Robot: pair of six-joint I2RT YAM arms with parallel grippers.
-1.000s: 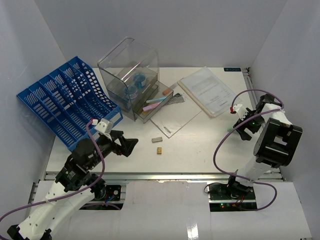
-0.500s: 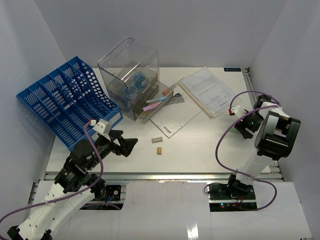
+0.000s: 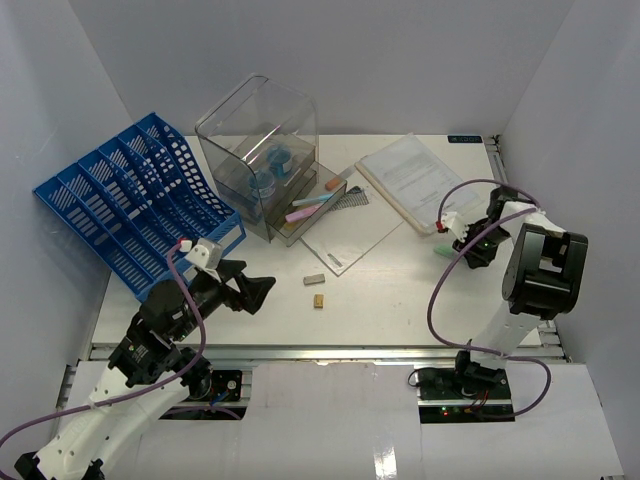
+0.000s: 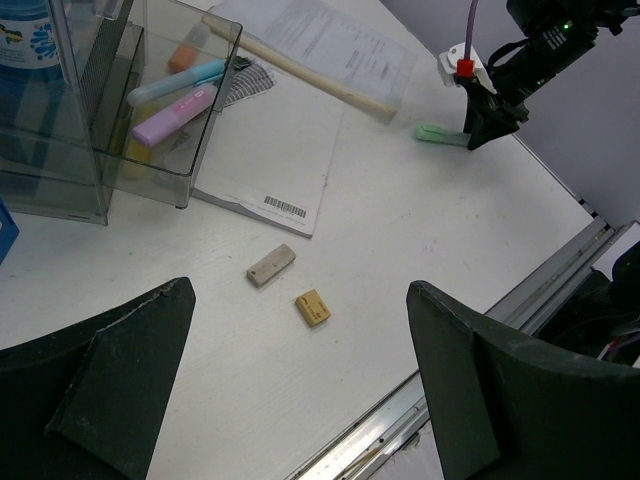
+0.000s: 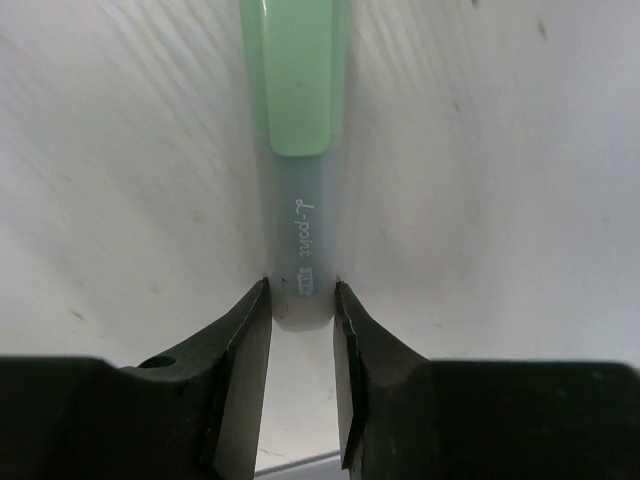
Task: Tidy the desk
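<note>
Tabletop [image 3: 400,290] spans scene, carries everything. Blue file rack [image 3: 130,205] far left, clear bin [image 3: 260,150] beside it, paper stack [image 3: 415,182] right. Left pincer [image 3: 258,293] wide open, idle. Right pincer [image 5: 302,295] pinches tail end of green highlighter [image 5: 297,150] lying flat: shallow grip, lift slowly. Papers lie between it and bin.

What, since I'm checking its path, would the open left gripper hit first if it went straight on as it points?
Probably the right arm across the large flat white desk, though depth is unclear.
</note>
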